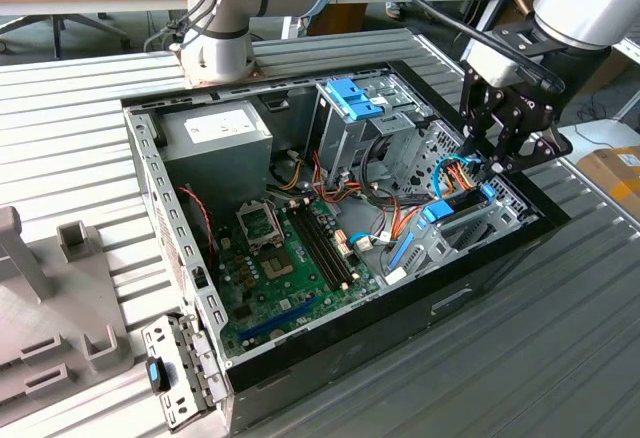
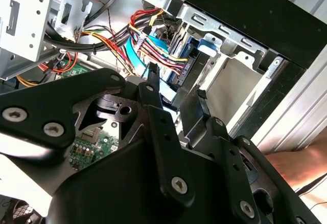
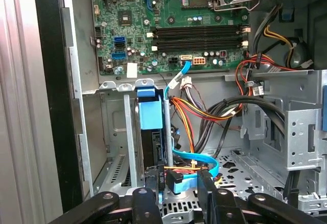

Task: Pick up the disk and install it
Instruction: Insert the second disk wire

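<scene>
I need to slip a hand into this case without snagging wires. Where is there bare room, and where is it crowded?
Free: the bay floor between the case wall and the disk, and the perforated floor beside the grey cage. Crowded: the wire bundle beside the disk, where the gripper hangs.

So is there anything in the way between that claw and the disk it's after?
Nothing solid, it seems. In the first wrist view the gripper hangs right by the disk standing in its grey bay. Only a thin blue cable and coloured wires crowd beside it.
</scene>
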You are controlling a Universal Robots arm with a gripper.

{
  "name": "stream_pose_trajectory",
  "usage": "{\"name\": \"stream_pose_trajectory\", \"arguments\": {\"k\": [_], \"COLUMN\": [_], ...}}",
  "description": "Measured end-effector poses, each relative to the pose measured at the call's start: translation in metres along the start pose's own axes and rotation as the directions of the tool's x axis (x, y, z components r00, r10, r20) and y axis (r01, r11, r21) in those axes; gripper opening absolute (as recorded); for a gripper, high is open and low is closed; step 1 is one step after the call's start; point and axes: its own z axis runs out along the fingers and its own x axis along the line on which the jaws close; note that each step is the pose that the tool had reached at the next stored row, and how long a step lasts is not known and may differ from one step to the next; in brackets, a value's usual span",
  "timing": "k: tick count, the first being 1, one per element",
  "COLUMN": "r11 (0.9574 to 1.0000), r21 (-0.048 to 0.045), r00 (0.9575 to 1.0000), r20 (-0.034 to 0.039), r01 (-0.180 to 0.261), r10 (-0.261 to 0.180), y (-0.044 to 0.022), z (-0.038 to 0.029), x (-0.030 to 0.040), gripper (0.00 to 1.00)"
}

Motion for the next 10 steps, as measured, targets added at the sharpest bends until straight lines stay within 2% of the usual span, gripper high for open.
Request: {"name": "stream_pose_trajectory", "arguments": {"k": [1,2,5,6,7,8,10], "r11": [1.0,1.0,1.0,1.0,1.0,1.0,1.0], "r21": [0.0,0.0,0.0,0.0,0.0,0.0,0.0], "r00": [1.0,1.0,1.0,1.0,1.0,1.0,1.0], "r20": [-0.0001,-0.0001,-0.0003,-0.0004,-0.0004,-0.0005,-0.0006], "r01": [0.0,0.0,0.0,0.0,0.0,0.0,0.0], "r10": [0.0,0.0,0.0,0.0,0.0,0.0,0.0], "y": [0.0,0.0,0.0,0.0,0.0,0.0,0.0], "z": [0.0,0.0,0.0,0.0,0.0,0.0,0.0], "x": [0.0,0.0,0.0,0.0,0.0,0.0,0.0], "gripper": [0.42,0.35,0.33,0.27,0.27,0.22,0.22]}}
